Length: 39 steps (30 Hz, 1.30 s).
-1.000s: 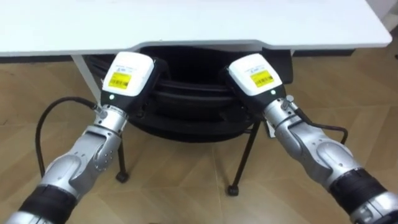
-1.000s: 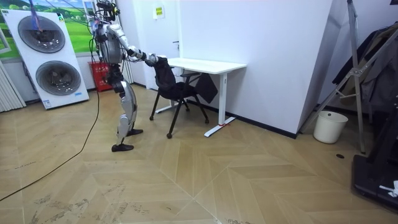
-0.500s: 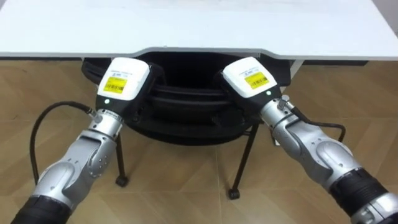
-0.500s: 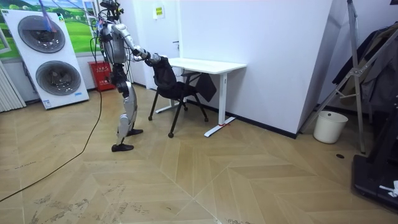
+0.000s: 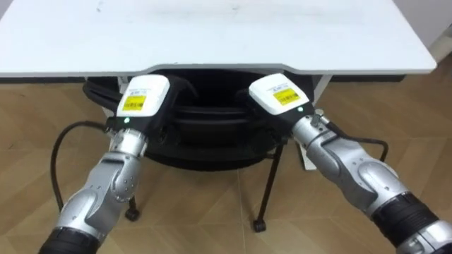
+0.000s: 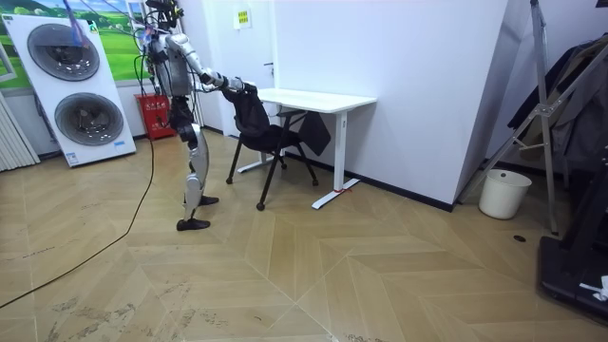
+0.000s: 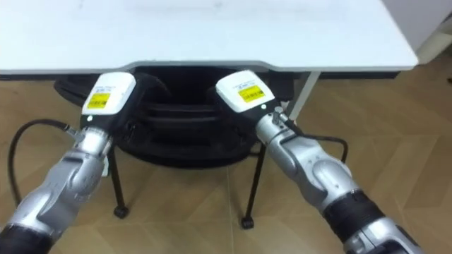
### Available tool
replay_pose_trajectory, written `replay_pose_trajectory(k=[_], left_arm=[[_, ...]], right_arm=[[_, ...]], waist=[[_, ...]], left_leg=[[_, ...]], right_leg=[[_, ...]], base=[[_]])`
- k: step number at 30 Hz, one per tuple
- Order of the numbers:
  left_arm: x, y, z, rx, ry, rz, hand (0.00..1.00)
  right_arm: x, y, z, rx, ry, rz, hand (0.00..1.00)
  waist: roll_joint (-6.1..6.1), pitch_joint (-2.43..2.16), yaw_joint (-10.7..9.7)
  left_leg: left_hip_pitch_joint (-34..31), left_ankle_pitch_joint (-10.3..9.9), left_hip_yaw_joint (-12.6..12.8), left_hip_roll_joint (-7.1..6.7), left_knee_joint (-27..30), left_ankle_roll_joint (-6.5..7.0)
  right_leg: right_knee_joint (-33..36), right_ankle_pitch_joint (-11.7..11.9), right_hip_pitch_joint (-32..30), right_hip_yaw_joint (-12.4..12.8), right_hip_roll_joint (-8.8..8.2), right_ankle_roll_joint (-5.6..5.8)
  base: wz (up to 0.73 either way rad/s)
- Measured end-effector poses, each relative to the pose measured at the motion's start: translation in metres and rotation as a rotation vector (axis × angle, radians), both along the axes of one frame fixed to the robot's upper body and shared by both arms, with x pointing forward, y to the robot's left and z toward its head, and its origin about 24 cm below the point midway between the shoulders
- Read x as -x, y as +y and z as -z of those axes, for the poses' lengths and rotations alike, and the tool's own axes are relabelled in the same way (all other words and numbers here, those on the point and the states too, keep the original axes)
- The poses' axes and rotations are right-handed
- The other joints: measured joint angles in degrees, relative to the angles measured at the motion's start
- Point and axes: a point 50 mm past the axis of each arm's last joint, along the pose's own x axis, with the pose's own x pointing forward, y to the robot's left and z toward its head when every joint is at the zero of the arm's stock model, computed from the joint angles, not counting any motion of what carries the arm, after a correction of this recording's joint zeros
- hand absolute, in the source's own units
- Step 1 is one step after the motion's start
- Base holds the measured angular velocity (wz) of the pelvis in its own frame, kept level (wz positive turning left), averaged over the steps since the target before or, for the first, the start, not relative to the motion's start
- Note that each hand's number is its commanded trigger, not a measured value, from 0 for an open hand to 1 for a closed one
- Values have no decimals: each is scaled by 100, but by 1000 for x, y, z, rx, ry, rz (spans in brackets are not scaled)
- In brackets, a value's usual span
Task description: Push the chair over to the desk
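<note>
- Now left hand and right hand meet the chair at its backrest top; fingers hidden, so I cannot tell their hold
- Chair sits half under the desk
- Likely light, stiff-framed, easy to slide; press evenly at the backrest's top edge

— What's over by the wall?
— A white desk on the herringbone wood floor. At the room view's left, two white front-loading machines stacked one on the other, with something red just beside them.
— And the other side?
— A white bucket near the wall, beside a metal stand.
</note>
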Motion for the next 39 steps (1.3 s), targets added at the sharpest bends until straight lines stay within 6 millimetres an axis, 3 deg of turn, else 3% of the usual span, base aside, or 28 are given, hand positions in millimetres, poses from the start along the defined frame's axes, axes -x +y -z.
replay_pose_trajectory(k=[4, 8, 11, 15, 21, 25, 27, 30, 32, 34, 35, 36, 37, 38, 39], left_arm=[[0, 1, -5, 35, -12, -1, 0], [2, 5, -10, 9, -22, 6, 0], [3, 11, -13, -23, -25, 12, 0], [7, 13, -15, -63, -28, 25, 0], [17, 24, -27, -151, -88, 66, 0], [25, 33, -32, -182, -123, 99, 0], [40, 46, -36, -174, -168, 99, 0], [59, 68, -58, -71, -378, 5, 0], [68, 98, -86, 1, -586, -150, 0], [102, 145, -108, 127, -814, -411, 0], [113, 156, -110, 157, -853, -478, 0], [137, 176, -109, 223, -915, -612, 0], [161, 192, -102, 309, -954, -745, 0], [171, 199, -97, 358, -968, -812, 0], [192, 211, -82, 448, -972, -965, 0]], right_arm=[[-1, 2, -17, -44, -36, -16, 0], [5, 0, -31, -85, -85, -46, 0], [13, -12, -57, -137, -191, -53, 0], [21, -37, -83, -258, -279, 2, 0], [33, -78, -114, -313, -471, 103, 0], [50, -103, -133, -427, -626, 165, 0], [68, -119, -147, -492, -762, 199, 0], [85, -141, -157, -568, -902, 260, 0], [101, -158, -158, -619, -961, 323, 0], [131, -183, -161, -744, -1036, 415, 0], [140, -192, -160, -779, -1055, 453, 0], [158, -210, -158, -864, -1103, 544, 0], [178, -228, -149, -957, -1150, 665, 0], [189, -237, -141, -1008, -1164, 735, 0], [213, -253, -121, -1093, -1188, 909, 0]], waist=[[-27, -5, -87], [-21, -5, -292], [75, 44, -385], [267, 39, -424], [325, 35, -672], [357, 19, -677], [485, -34, -761], [601, -66, -801], [632, -99, -909], [693, -144, -985], [689, -149, -995], [711, -173, -1024], [722, -174, -1096], [722, -175, -1138], [719, -175, -1156]], left_leg=[[-7, 4, 97, -29, -32, -8], [-1, 3, 262, -46, -25, -6], [1, -29, 488, -48, 24, 63], [-2, -71, 693, -52, 80, 167], [-151, -119, 786, -59, 234, 247], [-203, -144, 869, -51, 323, 289], [-202, -167, 949, -48, 359, 324], [-36, -169, 1047, -57, 268, 327], [67, -165, 1083, -54, 194, 335], [279, -152, 1271, -63, 28, 357], [331, -157, 1321, -66, 0, 366], [422, -180, 1407, -76, -10, 397], [491, -194, 1463, -92, -25, 416], [507, -197, 1469, -102, -38, 420], [519, -203, 1488, -115, -62, 429]], right_leg=[[-161, 21, 59, 19, -6, 22], [-480, 187, 242, 39, 43, 80], [-538, 256, 246, 170, 25, 135], [-581, 359, 191, 395, -17, 198], [-532, 410, 54, 520, -36, 250], [-541, 440, 29, 576, -40, 266], [-551, 484, 41, 582, -50, 311], [-605, 493, 92, 669, -69, 323], [-627, 493, 158, 669, -76, 323], [-667, 473, 240, 809, -121, 352], [-698, 470, 265, 860, -131, 358], [-727, 457, 341, 946, -149, 380], [-731, 437, 389, 965, -174, 407], [-731, 419, 399, 961, -185, 419], [-706, 376, 381, 958, -205, 436]], base=[[6], [0], [-20], [-26], [-8], [-5], [-2], [-13], [-17], [-31], [-39], [-27], [-15], [0], [4]])
